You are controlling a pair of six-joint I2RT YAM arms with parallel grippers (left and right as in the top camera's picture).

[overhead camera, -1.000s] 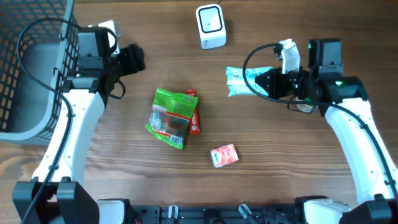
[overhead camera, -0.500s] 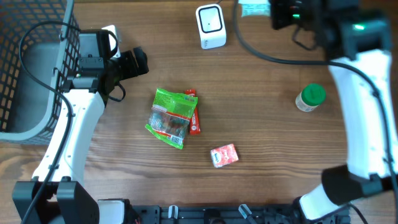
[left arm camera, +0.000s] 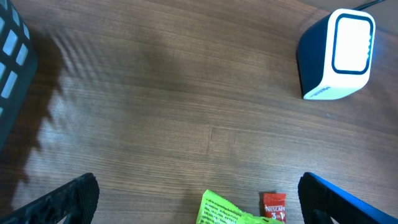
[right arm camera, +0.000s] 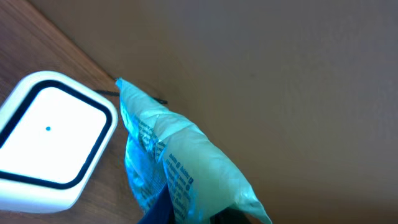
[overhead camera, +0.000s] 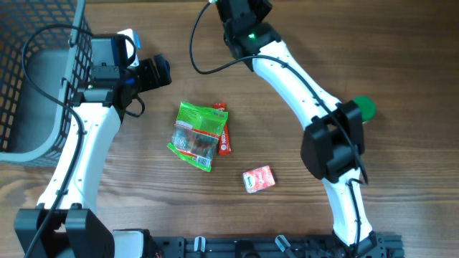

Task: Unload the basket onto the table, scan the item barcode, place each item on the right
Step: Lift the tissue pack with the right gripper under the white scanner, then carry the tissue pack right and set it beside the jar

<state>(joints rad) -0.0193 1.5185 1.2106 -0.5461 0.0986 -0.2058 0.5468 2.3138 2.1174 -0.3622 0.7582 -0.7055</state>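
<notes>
My right gripper [right arm camera: 186, 214] is shut on a blue-and-white packet [right arm camera: 180, 165], which hangs just right of the white scanner [right arm camera: 50, 146] in the right wrist view. Seen from overhead, the right arm reaches to the top middle edge, and its wrist [overhead camera: 242, 14] hides both the scanner and the packet. The left wrist view also shows the scanner [left arm camera: 339, 53], standing at the far right. My left gripper [overhead camera: 154, 72] is open and holds nothing, left of the pile on the table.
A green packet [overhead camera: 199, 135] lies mid-table over a red sachet [overhead camera: 224, 137]. A small red packet [overhead camera: 258, 179] lies nearer the front. A green-lidded bottle [overhead camera: 366, 107] stands at the right, partly behind the right arm. A wire basket [overhead camera: 36, 72] fills the left edge.
The right arm has swung from the table's right side to the top middle, carrying the blue packet, and now covers the scanner. The left arm has barely moved.
</notes>
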